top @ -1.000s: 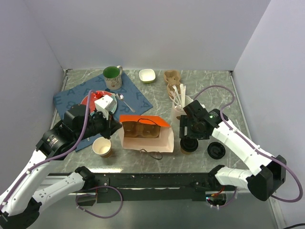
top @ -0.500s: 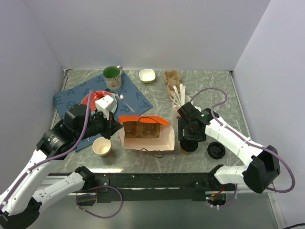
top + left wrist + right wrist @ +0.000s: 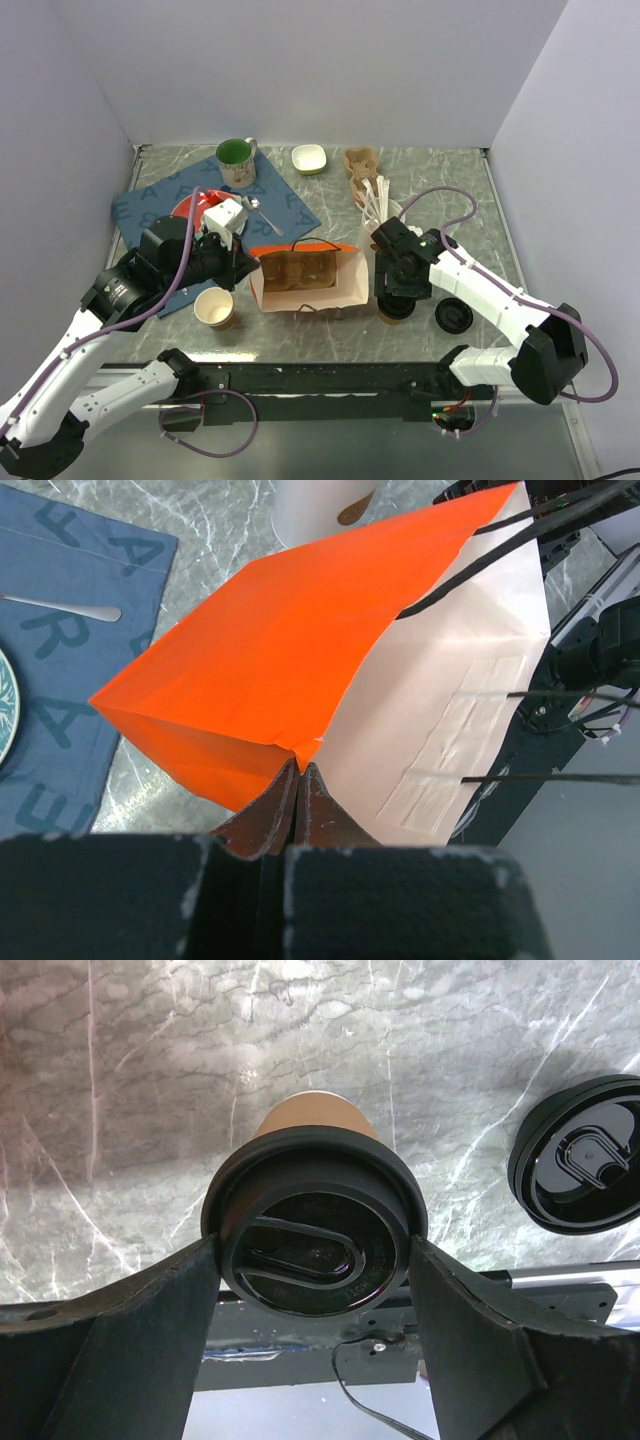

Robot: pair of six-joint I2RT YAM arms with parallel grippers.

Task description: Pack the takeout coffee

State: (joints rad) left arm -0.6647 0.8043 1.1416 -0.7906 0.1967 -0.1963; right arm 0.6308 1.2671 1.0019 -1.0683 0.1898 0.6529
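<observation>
I am pinching the left edge of the open paper bag [image 3: 305, 285] with my left gripper [image 3: 298, 777]. My right gripper [image 3: 315, 1252] is clamping the lid of the takeout coffee [image 3: 300, 1125], which is standing upright on the table [image 3: 120, 1080] just right of the bag. I am therefore judging a leftward carry next.

1. Our left arm reaches to the left end of the paper bag [image 3: 305, 290], where our left gripper [image 3: 298, 778] pinches the edge with its fingers pressed together.
2. Right of the bag, our right arm bends inward. Our right gripper [image 3: 314, 1260] points down, its fingers pressing both sides of the takeout coffee [image 3: 312, 1150].
</observation>
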